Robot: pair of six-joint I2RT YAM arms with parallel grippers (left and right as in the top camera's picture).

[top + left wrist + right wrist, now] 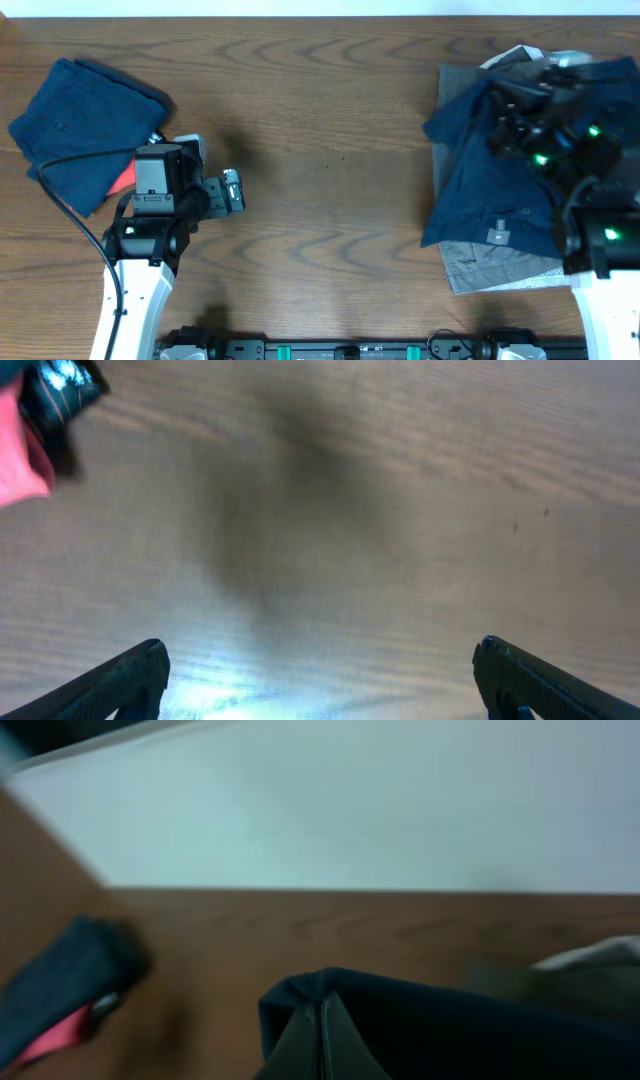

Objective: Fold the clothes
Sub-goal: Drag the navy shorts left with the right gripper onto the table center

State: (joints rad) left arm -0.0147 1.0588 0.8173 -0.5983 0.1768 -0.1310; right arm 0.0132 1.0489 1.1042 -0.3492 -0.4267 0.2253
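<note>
A dark navy garment [490, 180] hangs from my right gripper over the clothes pile at the right of the table. My right gripper [520, 120] is over its upper part, shut on a fold of the navy cloth [330, 995], which drapes over the closed fingers [320, 1030]. A folded navy garment [75, 125] lies at the far left with a red piece [122, 180] beside it. My left gripper [232, 192] is open and empty just right of it, above bare wood; its two fingertips [320, 670] show wide apart.
A grey garment [500, 268] lies under the navy one, with white cloth [530, 55] at the pile's top. The brown wooden table [330, 150] lies between both arms. A black cable [70, 200] runs by the left arm. The red cloth and a dark object [40, 420] show top left in the left wrist view.
</note>
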